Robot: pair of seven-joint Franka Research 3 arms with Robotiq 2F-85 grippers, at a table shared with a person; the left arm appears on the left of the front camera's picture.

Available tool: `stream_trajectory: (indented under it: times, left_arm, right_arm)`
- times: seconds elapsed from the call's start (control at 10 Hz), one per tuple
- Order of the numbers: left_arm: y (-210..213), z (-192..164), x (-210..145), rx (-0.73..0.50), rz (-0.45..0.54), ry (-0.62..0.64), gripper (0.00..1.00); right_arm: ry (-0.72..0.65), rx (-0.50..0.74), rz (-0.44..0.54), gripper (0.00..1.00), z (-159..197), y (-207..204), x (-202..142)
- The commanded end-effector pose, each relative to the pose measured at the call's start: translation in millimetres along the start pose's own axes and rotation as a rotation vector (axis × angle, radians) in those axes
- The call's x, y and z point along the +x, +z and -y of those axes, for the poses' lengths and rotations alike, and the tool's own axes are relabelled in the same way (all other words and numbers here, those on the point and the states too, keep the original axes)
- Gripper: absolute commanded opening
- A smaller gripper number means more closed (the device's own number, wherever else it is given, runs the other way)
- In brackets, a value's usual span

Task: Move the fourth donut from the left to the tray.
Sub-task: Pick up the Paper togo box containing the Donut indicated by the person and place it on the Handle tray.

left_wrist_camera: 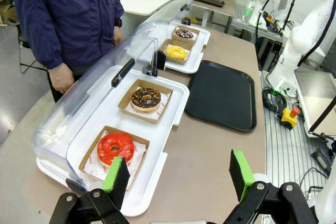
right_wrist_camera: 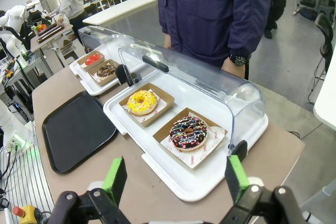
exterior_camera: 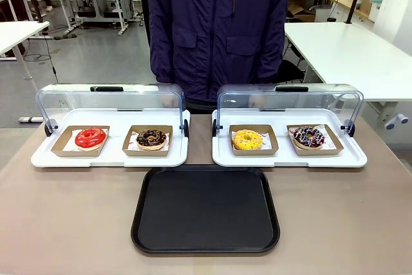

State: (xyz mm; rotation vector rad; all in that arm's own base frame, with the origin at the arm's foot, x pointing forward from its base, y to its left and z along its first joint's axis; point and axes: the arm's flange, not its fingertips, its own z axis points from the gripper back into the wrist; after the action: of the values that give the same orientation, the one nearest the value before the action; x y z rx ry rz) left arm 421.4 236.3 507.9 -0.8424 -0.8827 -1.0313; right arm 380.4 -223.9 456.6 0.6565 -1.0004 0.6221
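Right claw spread wide, nothing between the pads, high up and short of the right white display tray. The fourth donut lies dead ahead, centred between the two fingers, in its brown cardboard holder. Holder sits cornerwise to the claw; the ring is round, so no long axis to match. Yellow donut beside it, clear lid tipped back behind. Black tray bare on the worktop, robot-side of both display trays, to the donut's left. Left claw also spread, by the red donut, well apart; right arm looks the nearer one.
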Motion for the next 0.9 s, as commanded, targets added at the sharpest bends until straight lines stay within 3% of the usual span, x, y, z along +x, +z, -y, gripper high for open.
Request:
stream_trajectory:
  times: [0.0,0.8]
  left_arm:
    - [-0.9,4.4,1.5,0.009,-0.011,0.002,1.00]
    - [-0.9,4.4,1.5,0.009,-0.011,0.002,1.00]
  right_arm:
    - [0.025,0.002,0.030,1.00,3.5,-1.4,1.5]
    - [0.025,0.002,0.030,1.00,3.5,-1.4,1.5]
